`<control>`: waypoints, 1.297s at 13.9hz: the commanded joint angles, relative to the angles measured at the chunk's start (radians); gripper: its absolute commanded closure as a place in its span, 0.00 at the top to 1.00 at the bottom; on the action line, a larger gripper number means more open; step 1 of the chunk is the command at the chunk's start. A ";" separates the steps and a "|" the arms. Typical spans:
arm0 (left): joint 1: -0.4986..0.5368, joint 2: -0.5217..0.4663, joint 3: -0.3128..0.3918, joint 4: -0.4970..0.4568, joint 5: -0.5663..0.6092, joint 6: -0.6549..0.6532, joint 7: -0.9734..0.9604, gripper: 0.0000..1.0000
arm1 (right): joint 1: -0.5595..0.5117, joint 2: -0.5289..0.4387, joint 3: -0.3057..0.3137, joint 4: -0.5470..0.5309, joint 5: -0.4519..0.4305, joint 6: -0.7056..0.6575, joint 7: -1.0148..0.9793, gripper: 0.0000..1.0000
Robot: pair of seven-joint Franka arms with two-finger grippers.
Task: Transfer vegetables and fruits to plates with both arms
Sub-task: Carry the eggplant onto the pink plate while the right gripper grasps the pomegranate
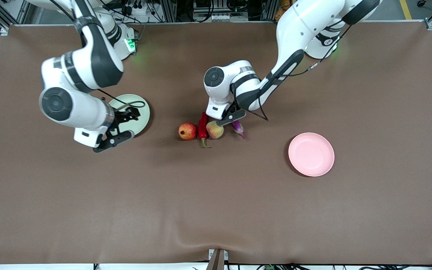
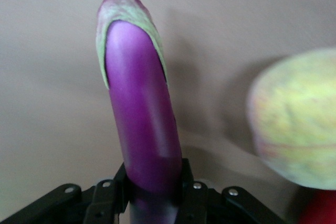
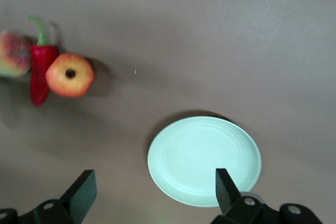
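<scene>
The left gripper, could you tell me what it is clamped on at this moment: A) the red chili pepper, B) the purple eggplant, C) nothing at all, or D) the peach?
B: in the left wrist view the left gripper has its fingers pressed against both sides of the purple eggplant, while the peach sits beside it, ungripped.

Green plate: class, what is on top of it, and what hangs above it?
The green plate holds nothing in the right wrist view. The open right pincer hangs over its edge; in the front view, the arm hides part of the plate.
</scene>
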 commanded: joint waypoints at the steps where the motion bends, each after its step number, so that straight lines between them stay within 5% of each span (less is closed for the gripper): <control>1: 0.019 -0.104 -0.002 -0.037 0.017 -0.150 0.104 0.00 | 0.056 0.055 -0.006 -0.004 0.037 0.080 0.219 1.00; 9: 0.451 -0.153 -0.038 -0.006 0.007 -0.149 0.647 0.00 | 0.161 0.207 -0.007 0.004 0.231 0.276 0.731 1.00; 14: 0.694 -0.084 -0.039 -0.004 0.003 -0.005 0.860 0.00 | 0.193 0.281 -0.006 0.004 0.269 0.347 0.758 1.00; 18: 0.728 -0.041 -0.039 -0.017 -0.006 0.009 0.874 0.00 | 0.225 0.305 -0.007 0.002 0.266 0.368 0.738 1.00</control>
